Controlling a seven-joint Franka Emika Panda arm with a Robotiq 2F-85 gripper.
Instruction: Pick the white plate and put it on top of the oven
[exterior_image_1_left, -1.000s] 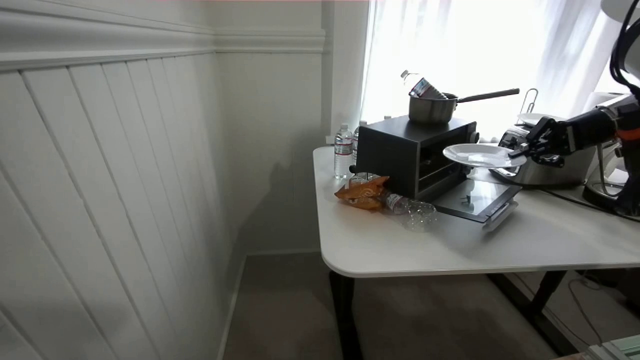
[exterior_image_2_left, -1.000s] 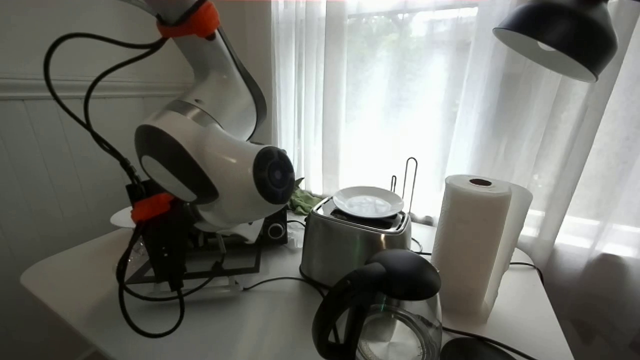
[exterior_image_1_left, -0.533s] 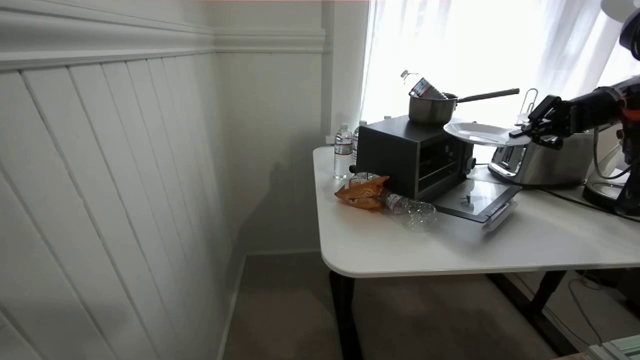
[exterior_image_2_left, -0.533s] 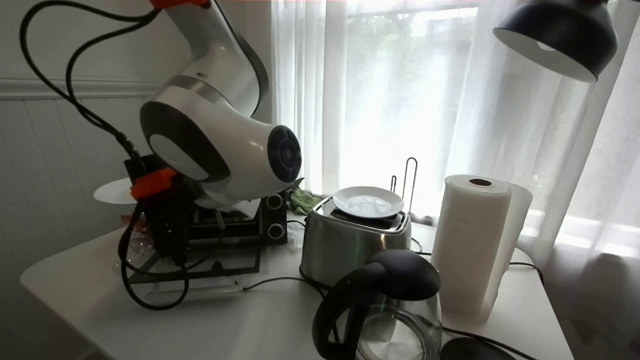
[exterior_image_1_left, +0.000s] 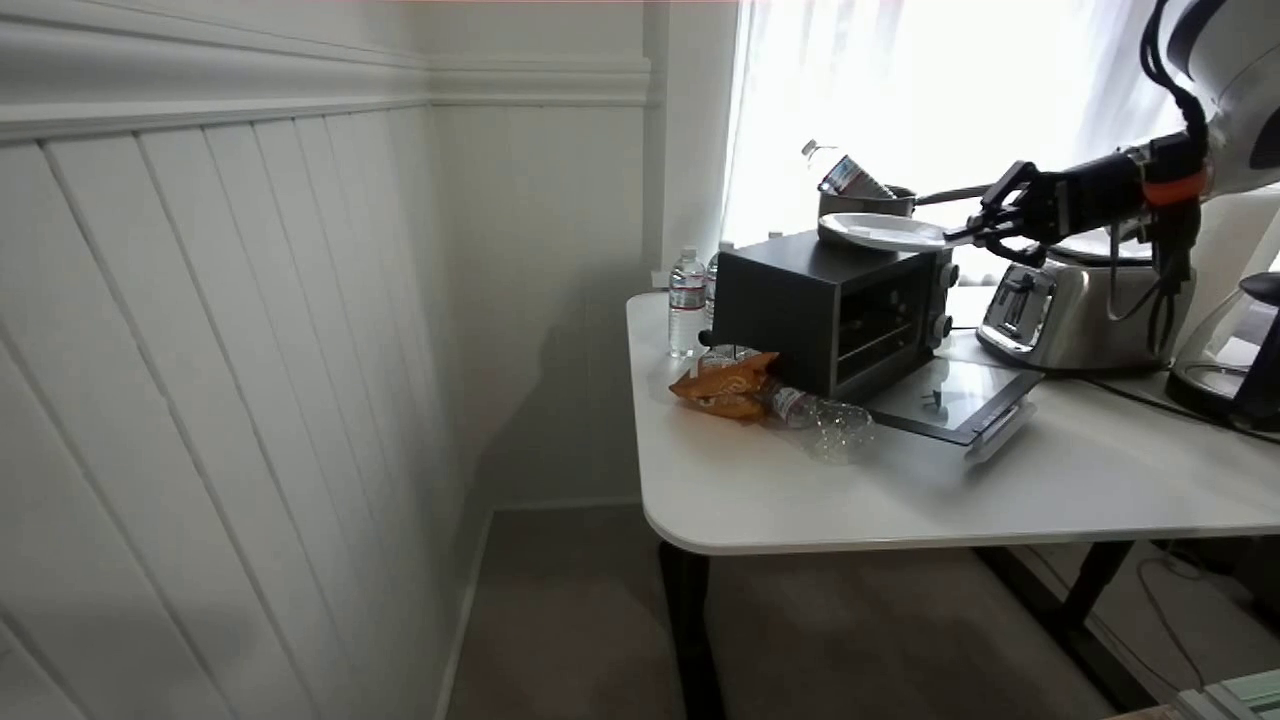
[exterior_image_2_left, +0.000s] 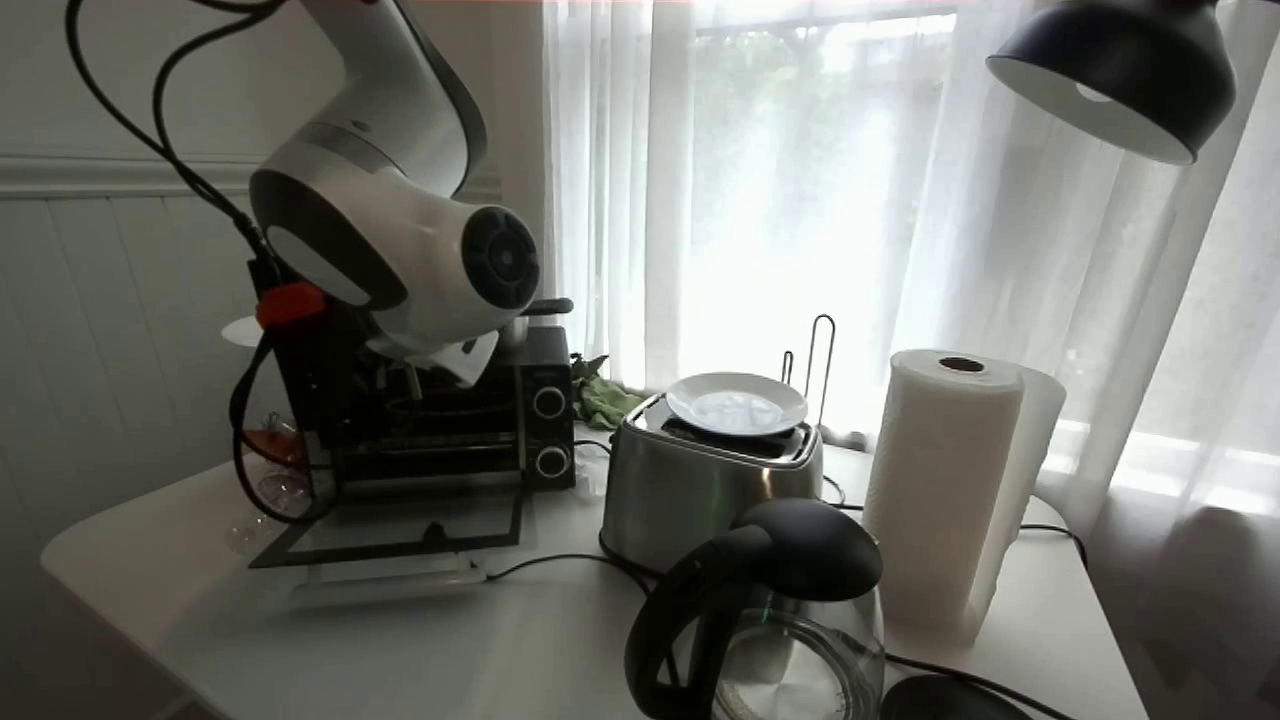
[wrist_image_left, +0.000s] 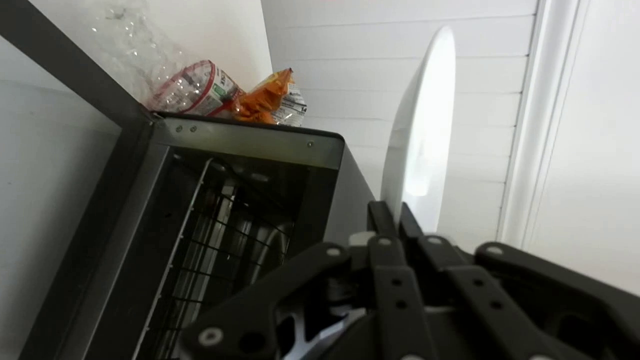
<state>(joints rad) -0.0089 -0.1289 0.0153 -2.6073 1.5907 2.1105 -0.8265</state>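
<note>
1. Okay, gripper (wrist_image_left: 395, 215) is narrow — pinching the white plate (exterior_image_1_left: 885, 232) by its rim, on the plate's right edge in an exterior view.
2. White plate is held up roughly flat, higher than the top of the oven (exterior_image_1_left: 775, 325); wrist view shows a strip of wall (wrist_image_left: 340, 102) between the two. How much is over the top, how much out front: can't tell.
3. Pot (exterior_image_1_left: 862, 206) sits on the oven's top, long handle to the right, partly hidden by plate and gripper; tilted bottle (exterior_image_1_left: 857, 180) leans in it. Pot and plate touching or not: can't tell.
4. Oven door (exterior_image_1_left: 955, 400) is down, interior shows in wrist view.
5. On the table (exterior_image_1_left: 760, 500), left and near of the oven: orange packet (exterior_image_1_left: 730, 388), crumpled bottle (exterior_image_1_left: 840, 428) lying just right of it; upright bottle (exterior_image_1_left: 686, 312) farther back.
6. Shiny toaster (exterior_image_2_left: 690, 490) stands right of the oven, another plate (exterior_image_2_left: 735, 405) on it.
7. Kettle (exterior_image_2_left: 800, 560) on the toaster's near side, paper towel roll (exterior_image_2_left: 940, 500) upright to the right, black lamp (exterior_image_2_left: 1120, 80) upper right.
8. Arm (exterior_image_2_left: 395, 240) fills the left of an exterior view, hiding much of the oven — plate edge pokes out left.
</note>
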